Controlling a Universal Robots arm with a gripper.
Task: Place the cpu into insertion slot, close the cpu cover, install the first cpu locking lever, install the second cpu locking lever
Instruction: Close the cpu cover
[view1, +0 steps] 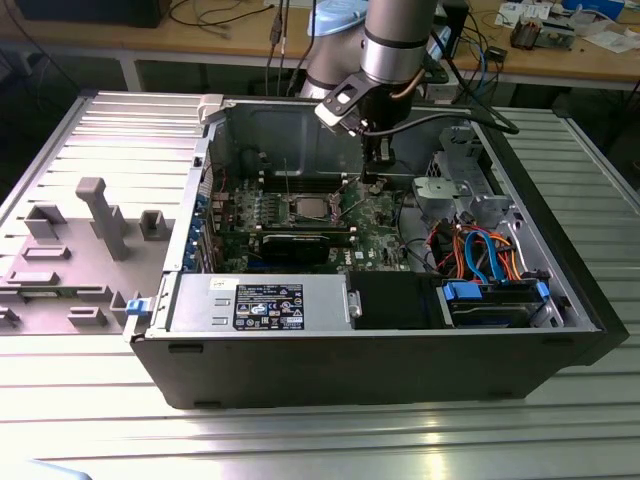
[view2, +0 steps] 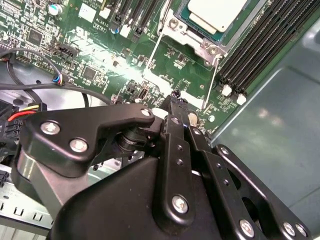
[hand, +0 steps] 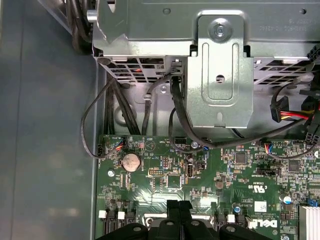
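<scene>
The cpu — a pale silvery square — lies flat in the insertion slot on the green motherboard. It faces the open side of the case and is ringed by a metal frame. Two thin wire locking levers run out from the slot's corners. Just beside the slot, on the exterior view's right, the gripper hangs straight down from the arm — fingers together, holding nothing.

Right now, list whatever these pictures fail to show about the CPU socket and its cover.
Insertion slot: cut off by the second wrist view's edge.
Cpu cover: too small in the exterior view to tell open from closed.
Board under the hand: hidden by the hand's own links in both wrist views.
</scene>
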